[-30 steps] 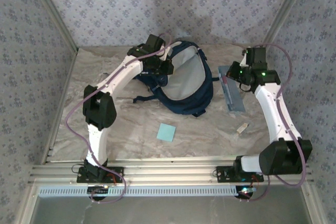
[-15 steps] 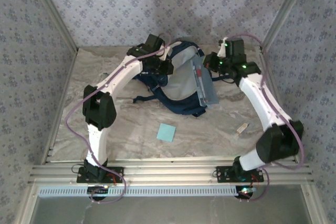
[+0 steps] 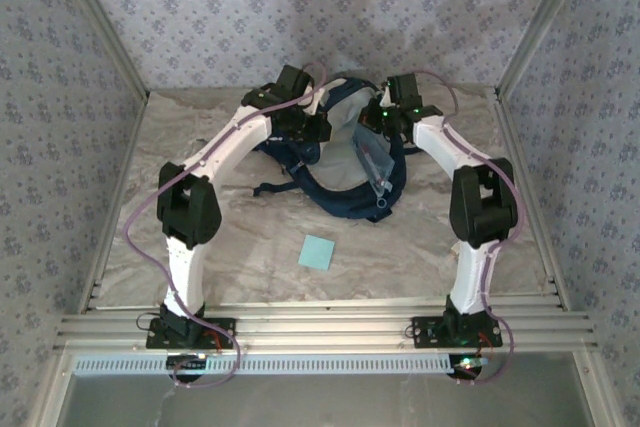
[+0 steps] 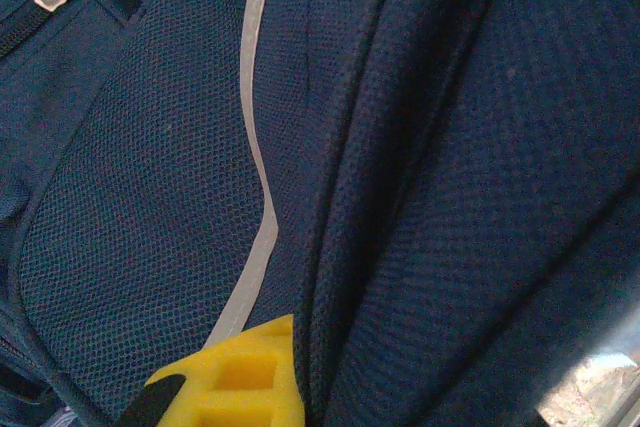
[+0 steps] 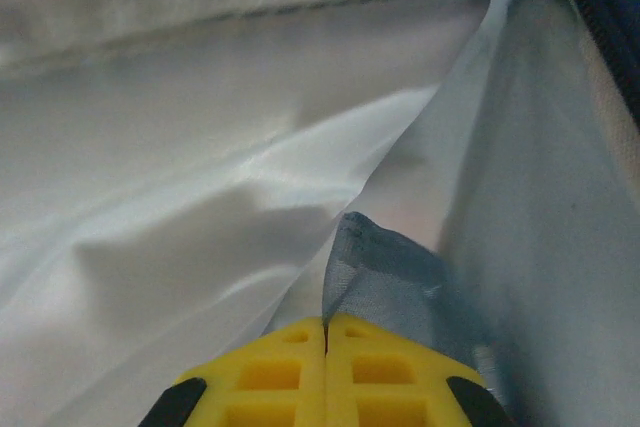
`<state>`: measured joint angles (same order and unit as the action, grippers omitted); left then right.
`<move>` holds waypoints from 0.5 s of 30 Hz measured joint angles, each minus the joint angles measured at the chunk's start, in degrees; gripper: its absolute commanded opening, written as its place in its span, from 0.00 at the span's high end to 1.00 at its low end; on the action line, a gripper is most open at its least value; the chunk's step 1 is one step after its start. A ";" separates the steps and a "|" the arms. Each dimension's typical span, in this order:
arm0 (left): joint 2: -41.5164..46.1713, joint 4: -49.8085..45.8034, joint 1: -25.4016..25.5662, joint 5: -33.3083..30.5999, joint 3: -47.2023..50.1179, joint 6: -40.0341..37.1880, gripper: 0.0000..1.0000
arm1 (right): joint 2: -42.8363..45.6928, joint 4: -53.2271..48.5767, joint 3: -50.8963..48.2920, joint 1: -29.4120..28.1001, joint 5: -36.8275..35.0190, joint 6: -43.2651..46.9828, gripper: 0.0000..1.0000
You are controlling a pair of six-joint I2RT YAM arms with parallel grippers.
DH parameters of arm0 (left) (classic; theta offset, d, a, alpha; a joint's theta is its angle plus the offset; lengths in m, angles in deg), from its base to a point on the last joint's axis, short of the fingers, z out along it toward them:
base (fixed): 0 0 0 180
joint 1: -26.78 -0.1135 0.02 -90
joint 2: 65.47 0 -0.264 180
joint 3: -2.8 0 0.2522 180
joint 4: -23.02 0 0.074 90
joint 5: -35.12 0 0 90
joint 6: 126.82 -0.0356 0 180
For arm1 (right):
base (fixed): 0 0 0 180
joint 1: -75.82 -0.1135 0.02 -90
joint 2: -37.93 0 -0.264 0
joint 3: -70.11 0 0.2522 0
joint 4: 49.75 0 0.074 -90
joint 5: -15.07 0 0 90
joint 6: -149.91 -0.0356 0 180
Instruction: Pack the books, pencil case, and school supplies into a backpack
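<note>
Where the backpack (image 3: 345,172) lies open near the far middle of the table (image 3: 230,237), the right gripper (image 5: 327,332) reaches into its mouth. Its yellow jaws are pressed tight together on a corner of the pencil case (image 5: 395,282). Seen from above, the grey-blue pencil case hangs from that grip over the pale lining (image 5: 180,177), inside the navy rim on the right side of the opening. The left gripper (image 3: 312,125) sits at the left edge of the opening, nearly closed, pinching a fold of the backpack's navy fabric. Its wrist view shows one yellow finger (image 4: 245,377) hard against that fold. The small light-blue pad of notes (image 3: 317,251) lies flat on the table, nearer the arm bases and apart from the backpack.
</note>
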<state>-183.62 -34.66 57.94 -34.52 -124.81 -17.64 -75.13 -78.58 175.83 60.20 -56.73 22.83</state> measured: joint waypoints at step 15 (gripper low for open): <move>0.39 -0.02 0.11 -0.28 -0.28 0.94 1.00 | -6.25 1.22 6.88 -3.54 -11.67 0.11 0.54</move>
<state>-183.23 -34.68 58.05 -34.80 -125.09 -16.70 -81.38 -77.36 182.71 56.66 -68.40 22.94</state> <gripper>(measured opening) 0.113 0.363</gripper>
